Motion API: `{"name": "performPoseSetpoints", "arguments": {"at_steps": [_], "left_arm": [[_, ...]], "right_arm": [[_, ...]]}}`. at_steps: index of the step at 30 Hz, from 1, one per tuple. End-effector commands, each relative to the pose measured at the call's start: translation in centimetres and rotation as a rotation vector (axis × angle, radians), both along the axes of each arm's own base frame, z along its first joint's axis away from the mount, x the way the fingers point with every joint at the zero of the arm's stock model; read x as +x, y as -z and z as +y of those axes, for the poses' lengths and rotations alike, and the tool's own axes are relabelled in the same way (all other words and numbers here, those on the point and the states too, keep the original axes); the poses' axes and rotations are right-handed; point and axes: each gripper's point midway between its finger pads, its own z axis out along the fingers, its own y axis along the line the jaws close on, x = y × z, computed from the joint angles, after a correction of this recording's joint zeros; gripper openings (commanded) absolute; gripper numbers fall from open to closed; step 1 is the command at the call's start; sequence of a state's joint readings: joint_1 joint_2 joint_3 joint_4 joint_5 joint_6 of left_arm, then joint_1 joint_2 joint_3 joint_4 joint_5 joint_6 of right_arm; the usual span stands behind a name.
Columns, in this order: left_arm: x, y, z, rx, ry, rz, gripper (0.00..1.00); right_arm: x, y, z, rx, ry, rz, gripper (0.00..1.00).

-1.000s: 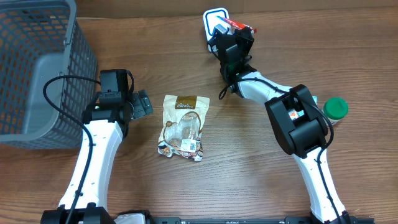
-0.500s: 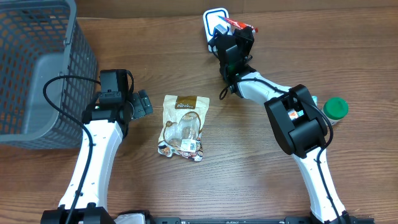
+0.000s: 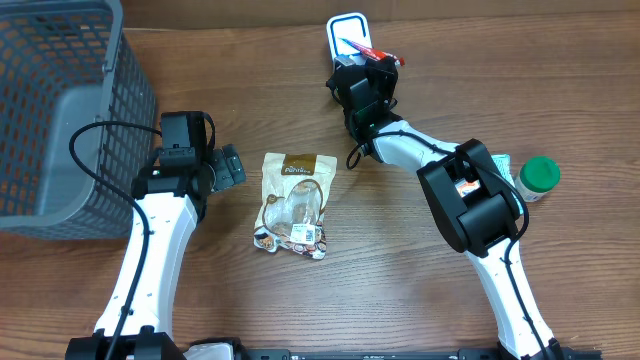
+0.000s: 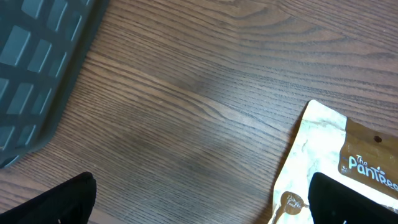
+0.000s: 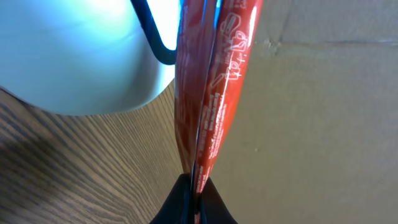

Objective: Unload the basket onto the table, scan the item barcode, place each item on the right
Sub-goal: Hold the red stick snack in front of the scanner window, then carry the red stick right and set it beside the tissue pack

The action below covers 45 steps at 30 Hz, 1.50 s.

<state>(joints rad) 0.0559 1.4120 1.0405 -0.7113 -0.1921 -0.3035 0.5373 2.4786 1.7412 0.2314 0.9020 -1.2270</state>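
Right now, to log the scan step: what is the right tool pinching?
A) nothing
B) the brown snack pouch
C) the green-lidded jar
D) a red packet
D: in the right wrist view the right tool is shut on the edge of the red packet.

The brown wooden table top (image 3: 400, 270) shows a fine straight grain under a smooth, low-sheen finish. The cream-and-brown printed film pouch (image 3: 295, 200) is glossy and lightly creased. Beside the pouch, the grey plastic mesh basket (image 3: 60, 110) is matt and moulded as a grid of square openings. Beyond the pouch, the white plastic scanner with a blue rim (image 3: 345, 24) is smooth and glossy. The red flat film packet (image 5: 211, 93) at the scanner is shiny, with white print. Behind it, a tan cardboard surface (image 5: 323, 124) is matt. Well apart from the pouch, the green plastic lid (image 3: 540, 173) is smooth. The white arm shells (image 3: 150, 260) are smooth satin plastic.
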Motion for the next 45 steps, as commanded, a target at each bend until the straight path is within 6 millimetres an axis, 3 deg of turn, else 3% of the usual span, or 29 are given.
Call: {"name": "performPoseSetpoints", "arguments": {"at_steps": [1, 4, 7, 11, 14, 20, 23, 26, 30, 35, 39, 45], "left_arm": [[0.3, -0.4, 0.2, 0.011, -0.001, -0.009, 1.0], [0.3, -0.4, 0.2, 0.011, -0.001, -0.009, 1.0], [0.3, -0.4, 0.2, 0.011, -0.001, -0.009, 1.0], [0.3, -0.4, 0.2, 0.011, -0.001, -0.009, 1.0], [0.3, -0.4, 0.2, 0.011, -0.001, -0.009, 1.0], [0.3, -0.4, 0.2, 0.011, -0.001, -0.009, 1.0], [0.3, -0.4, 0.2, 0.011, -0.001, -0.009, 1.0], [0.3, -0.4, 0.2, 0.011, -0.001, -0.01, 1.0], [0.3, -0.4, 0.2, 0.011, -0.001, -0.01, 1.0], [0.3, -0.4, 0.2, 0.011, -0.001, -0.009, 1.0], [0.3, -0.4, 0.2, 0.011, -0.001, -0.009, 1.0], [0.3, -0.4, 0.2, 0.011, -0.001, -0.009, 1.0]], "right_arm": [[0.1, -0.4, -0.2, 0.021, 0.027, -0.025, 0.04], [0.1, -0.5, -0.2, 0.02, 0.032, -0.028, 0.04], [-0.2, -2.0, -0.2, 0.105, 0.069, -0.082, 0.04], [-1.2, -5.0, 0.5, 0.187, 0.08, -0.104, 0.04], [-2.4, -8.4, 1.3, 0.28, 0.081, -0.13, 0.04], [-6.5, -14.5, 1.6, 0.532, 0.103, -0.116, 0.03], [-9.7, -15.8, 0.6, 0.727, 0.181, -0.061, 0.03], [-13.2, -14.7, -0.1, 0.898, 0.269, 0.097, 0.03], [-18.8, -10.7, -0.2, 1.107, 0.436, 0.466, 0.04], [-24.9, -6.4, -1.3, 1.184, 0.645, 0.843, 0.04], [-27.4, -2.6, -3.9, 1.141, 0.797, 0.901, 0.04], [-28.4, 1.4, -7.1, 1.08, 0.886, 0.866, 0.04]]}}
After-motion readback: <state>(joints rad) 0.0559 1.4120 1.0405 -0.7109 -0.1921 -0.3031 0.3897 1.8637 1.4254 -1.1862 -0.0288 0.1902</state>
